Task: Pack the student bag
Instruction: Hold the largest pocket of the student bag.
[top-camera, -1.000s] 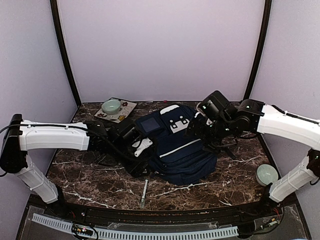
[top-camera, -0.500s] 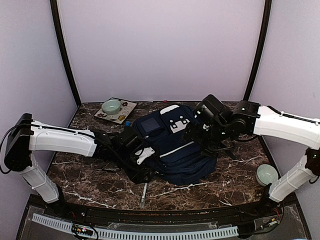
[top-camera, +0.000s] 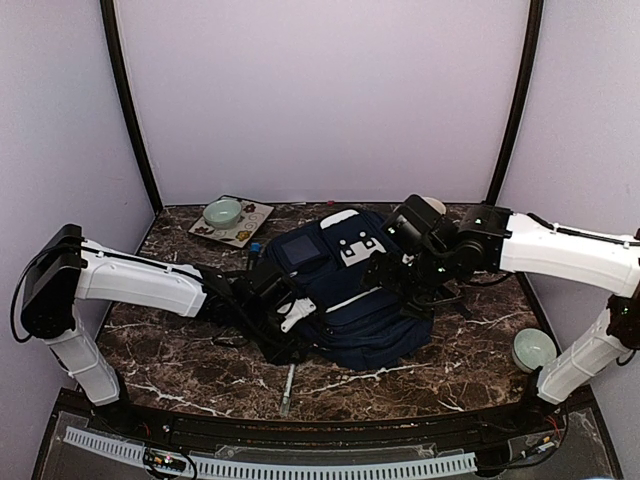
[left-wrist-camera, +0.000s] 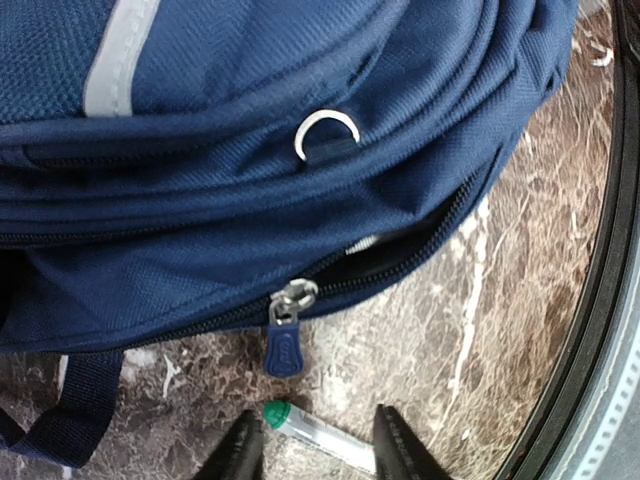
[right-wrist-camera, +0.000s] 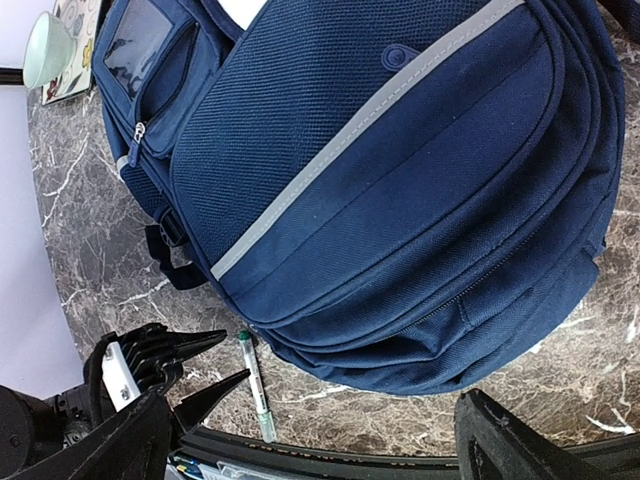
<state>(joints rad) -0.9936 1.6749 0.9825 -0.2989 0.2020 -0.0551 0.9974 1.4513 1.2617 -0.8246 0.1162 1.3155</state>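
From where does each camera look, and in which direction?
Top external: above, behind the robot, looking down at the student bag; left arm, right arm show.
Left wrist: close, facing the bag's zipper edge and a pen; left gripper tips show.
Right wrist: above the bag, looking down; right gripper shows.
Both wrist views share the pen.

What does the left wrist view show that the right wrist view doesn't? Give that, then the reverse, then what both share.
Left wrist only: the blue zipper pull at a partly open zipper, and a metal ring on the bag. Right wrist only: the windowed front pocket, a pale green bowl, and the open right gripper. Both: the student bag, the green-capped pen on the marble table, and the partly open left gripper by the pen.
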